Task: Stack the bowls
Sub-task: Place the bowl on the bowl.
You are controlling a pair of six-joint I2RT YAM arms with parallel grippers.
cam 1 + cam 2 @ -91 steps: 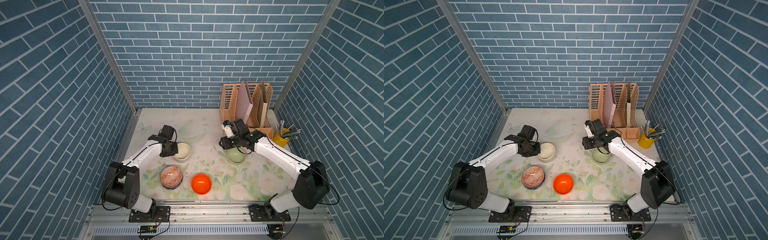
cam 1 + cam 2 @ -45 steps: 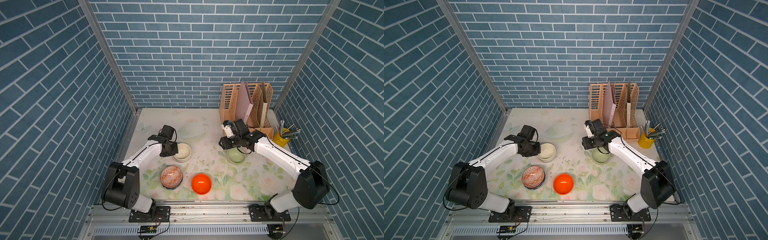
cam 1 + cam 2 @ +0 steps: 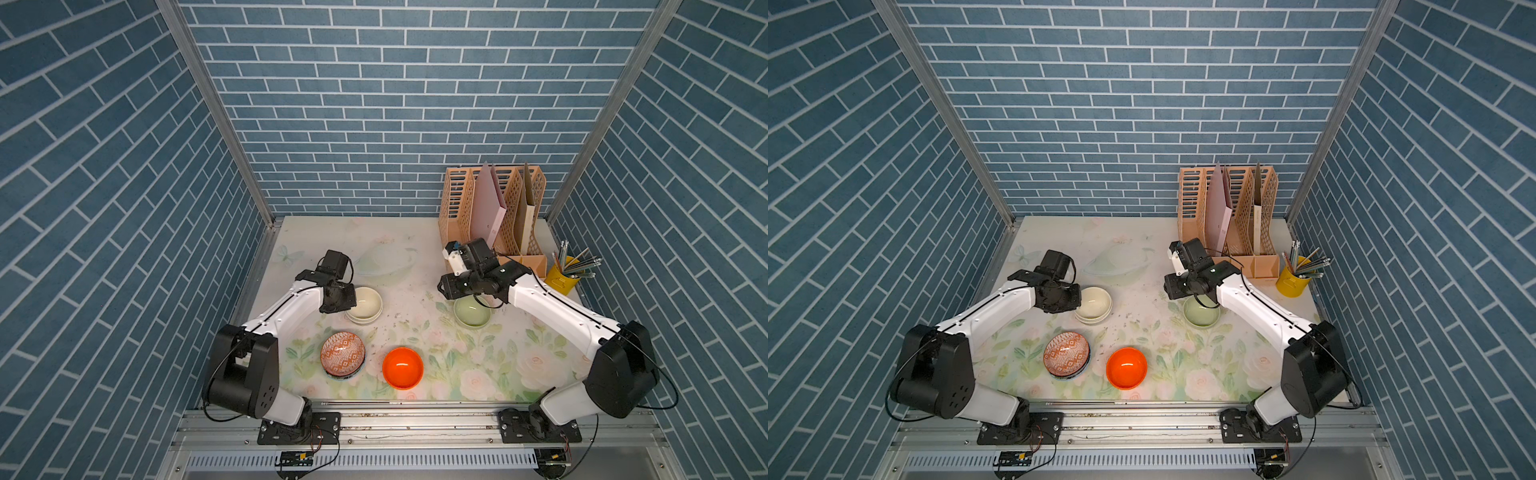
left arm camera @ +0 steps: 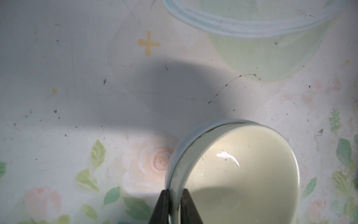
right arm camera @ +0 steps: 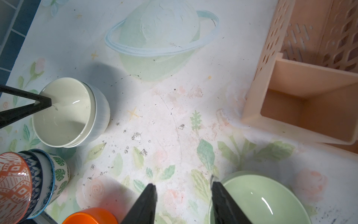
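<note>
We see left end effector (image 4: 175, 191) clamped on rim of cream bowl (image 4: 242, 174) at 9 o'clock, right end effector (image 5: 183, 182) parted at the upper left of pale green bowl (image 5: 267, 199), contact unclear.

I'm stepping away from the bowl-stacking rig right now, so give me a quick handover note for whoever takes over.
Left gripper: shut on the rim of the cream bowl, which sits nested in the white bowl.
Right gripper: open and empty, at the upper left of the pale green bowl, contact unclear.
Done: cream in white; red-orange patterned bowl in the blue floral bowl in the green leaf bowl.
Loose: pale green bowl and bright orange bowl, each standing alone.
Left: merge both stacks and both singles into one.
</note>
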